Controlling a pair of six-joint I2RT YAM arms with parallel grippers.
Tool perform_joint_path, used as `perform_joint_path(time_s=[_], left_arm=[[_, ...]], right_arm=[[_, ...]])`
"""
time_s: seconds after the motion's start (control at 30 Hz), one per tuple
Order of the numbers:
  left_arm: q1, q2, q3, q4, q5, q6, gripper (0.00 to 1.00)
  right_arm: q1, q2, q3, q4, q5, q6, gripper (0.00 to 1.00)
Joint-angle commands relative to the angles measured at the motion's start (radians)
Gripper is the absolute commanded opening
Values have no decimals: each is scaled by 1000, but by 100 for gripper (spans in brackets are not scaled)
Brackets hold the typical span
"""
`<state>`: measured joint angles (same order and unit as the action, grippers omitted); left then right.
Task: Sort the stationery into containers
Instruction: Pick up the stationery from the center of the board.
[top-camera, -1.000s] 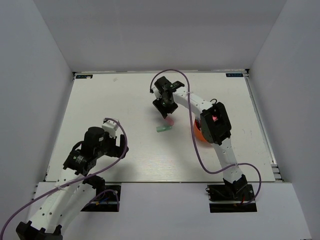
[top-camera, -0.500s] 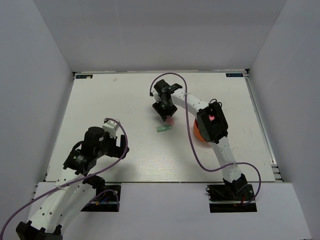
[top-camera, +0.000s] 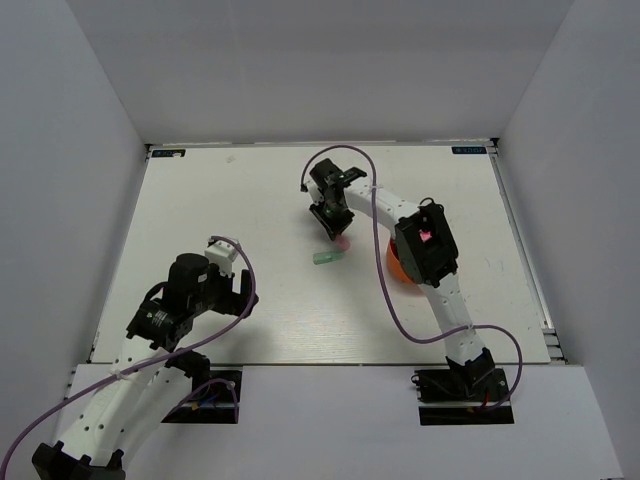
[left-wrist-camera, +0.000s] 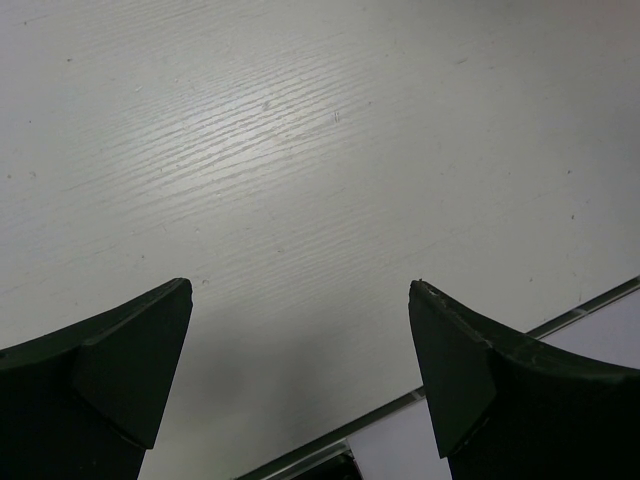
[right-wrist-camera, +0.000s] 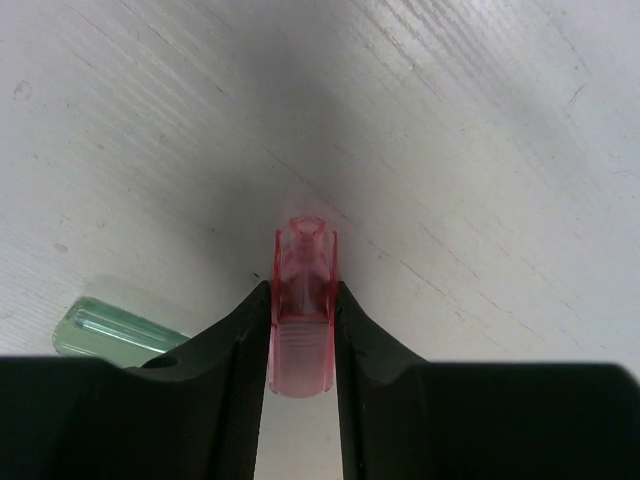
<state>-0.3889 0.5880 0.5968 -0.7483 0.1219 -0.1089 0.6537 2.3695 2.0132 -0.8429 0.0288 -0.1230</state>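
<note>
A translucent pink marker (right-wrist-camera: 303, 340) lies on the white table, and my right gripper (right-wrist-camera: 302, 292) is shut on it, both fingers pressed against its sides. From above, that gripper (top-camera: 335, 230) sits at mid-table over the pink marker (top-camera: 343, 243). A pale green marker (top-camera: 327, 258) lies just beside it on the near side, and it shows as the pale green marker (right-wrist-camera: 110, 328) at the left in the right wrist view. The orange-red cup (top-camera: 393, 266) stands to the right, mostly hidden behind my right arm. My left gripper (left-wrist-camera: 300, 285) is open over bare table at the near left.
The table's near edge (left-wrist-camera: 480, 360) runs just under my left gripper. White walls close in the table on three sides. A purple cable (top-camera: 345, 150) loops above the right arm.
My right gripper has come down slightly onto the pink marker and its fingers have closed against it. The left arm has not moved.
</note>
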Motion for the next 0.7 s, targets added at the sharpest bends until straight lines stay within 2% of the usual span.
perform_joint_path(time_s=[0.0,0.03,0.13,0.27,0.43,0.67], left_arm=[[2,-2,-8,10,15,14,100],[4,-4,-9,9,15,14,100],[2,-4,-9,10,19,15,100],[4,-13,-12,17,27,17,100],[2,-16,-15,17,30,20,100],[4,-22,-22,24,32,25,100]], right_arm=[[-8,17,-73,-10,25,-20,18],[-11,10,-89,-10,22,-20,9],[-17,-48,-116,7,-20,-15,0],[-29,-170,-194,50,-73,-18,0],[-37,-425,-283,114,-101,-23,0],[-35,-696,-445,151,-133,8,0]])
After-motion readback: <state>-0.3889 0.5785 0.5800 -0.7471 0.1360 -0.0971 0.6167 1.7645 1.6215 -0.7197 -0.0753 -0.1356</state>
